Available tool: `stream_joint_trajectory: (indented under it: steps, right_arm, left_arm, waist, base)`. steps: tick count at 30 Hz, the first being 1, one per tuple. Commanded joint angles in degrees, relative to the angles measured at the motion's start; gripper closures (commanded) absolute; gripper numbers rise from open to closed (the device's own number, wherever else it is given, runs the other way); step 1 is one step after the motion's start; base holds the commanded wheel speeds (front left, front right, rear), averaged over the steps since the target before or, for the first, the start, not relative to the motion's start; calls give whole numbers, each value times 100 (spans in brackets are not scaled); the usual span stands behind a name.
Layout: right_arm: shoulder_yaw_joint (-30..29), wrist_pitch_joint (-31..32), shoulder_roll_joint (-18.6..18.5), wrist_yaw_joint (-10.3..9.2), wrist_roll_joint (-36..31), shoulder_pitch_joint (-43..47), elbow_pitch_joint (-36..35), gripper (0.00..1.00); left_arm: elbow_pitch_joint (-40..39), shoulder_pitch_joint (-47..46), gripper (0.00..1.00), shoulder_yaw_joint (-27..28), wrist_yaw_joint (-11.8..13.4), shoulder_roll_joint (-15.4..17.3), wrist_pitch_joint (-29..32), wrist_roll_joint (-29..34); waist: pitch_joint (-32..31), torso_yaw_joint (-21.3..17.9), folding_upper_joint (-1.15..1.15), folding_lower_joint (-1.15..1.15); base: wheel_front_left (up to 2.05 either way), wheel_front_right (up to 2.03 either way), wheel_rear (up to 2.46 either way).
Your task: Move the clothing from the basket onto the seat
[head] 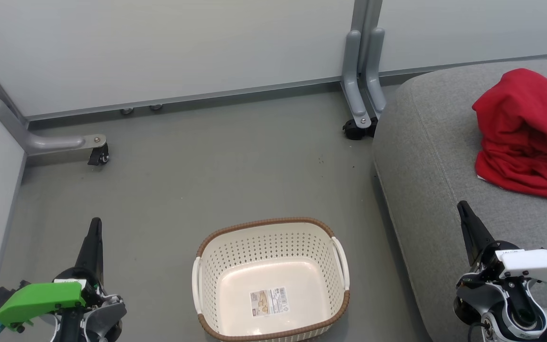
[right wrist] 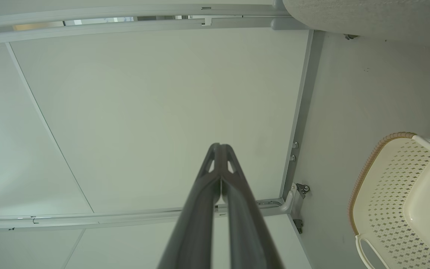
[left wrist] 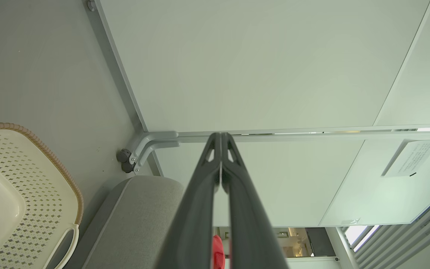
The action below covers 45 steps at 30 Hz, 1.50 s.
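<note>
The light-grey seat [head: 425, 156] spreads ahead of my right tool [head: 462, 205], whose two dark fingers are pressed together, pinching nothing. The cream perforated basket [head: 264, 222], brown-rimmed, stands on the grey floor [head: 183, 190] between my two tools, its label sticker [head: 268, 301] in plain sight on the bottom. The red clothing [head: 523, 133] lies heaped on the seat, ahead and to the right of my right tool, apart from it. My left tool [head: 95, 222], fingers likewise pressed together and holding nothing, points over the floor left of the basket.
</note>
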Motion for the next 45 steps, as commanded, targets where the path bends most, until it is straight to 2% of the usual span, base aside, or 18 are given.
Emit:
stream_joint_trajectory:
  steps: [1, 45]
  right_arm:
    - [-7, 26, -8, 2, -9, -33, 12, 100]
    - [-25, 35, 6, 2, -27, -35, 13, 100]
  left_arm:
    - [-1, -65, 100, 31, 0, 14, 25, 41]
    - [-1, -70, 100, 62, 0, -11, 45, 57]
  waist:
    - [0, 0, 0, 0]
    - [0, 0, 0, 0]
  base:
    - [0, 0, 0]
    - [0, 0, 0]
